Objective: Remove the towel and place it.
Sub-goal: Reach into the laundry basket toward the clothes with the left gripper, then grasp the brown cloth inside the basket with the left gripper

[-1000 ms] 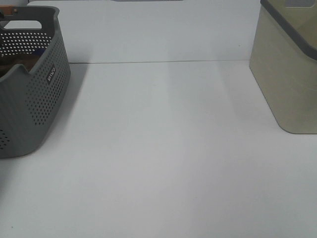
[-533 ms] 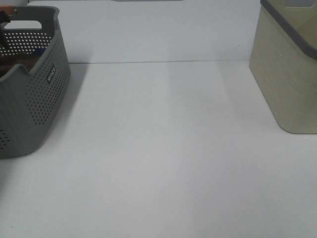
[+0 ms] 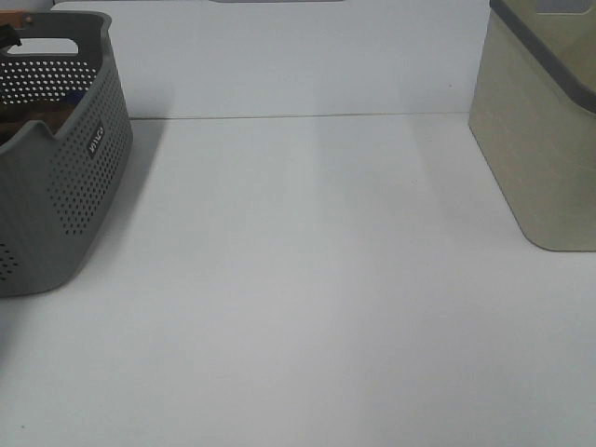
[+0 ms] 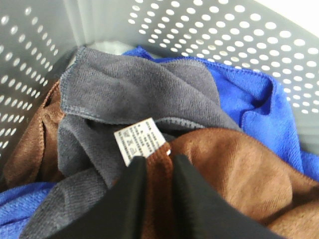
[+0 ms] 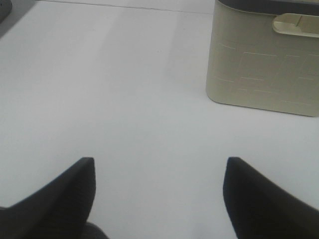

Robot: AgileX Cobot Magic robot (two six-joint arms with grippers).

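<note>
The dark brown towel (image 4: 234,169) lies crumpled inside the grey perforated basket (image 4: 224,30), among other cloths. Its white tag (image 4: 139,140) sits on the edge just above my left gripper (image 4: 157,172). The left gripper is shut on that brown edge, with towel pinched between the two black fingers (image 4: 127,199). In the high view the basket (image 3: 65,186) stands at the far left and a sliver of brown (image 3: 42,119) shows inside it. My right gripper (image 5: 159,169) is open and empty above the bare white table.
A dark grey cloth (image 4: 129,89) and a bright blue cloth (image 4: 264,109) lie in the basket with the towel. A beige bin (image 3: 540,130) with a grey rim stands at the right; it also shows in the right wrist view (image 5: 264,59). White table (image 3: 307,279) between them.
Almost nothing differs in the high view. Only a small dark part at the basket's far rim has shifted slightly.
</note>
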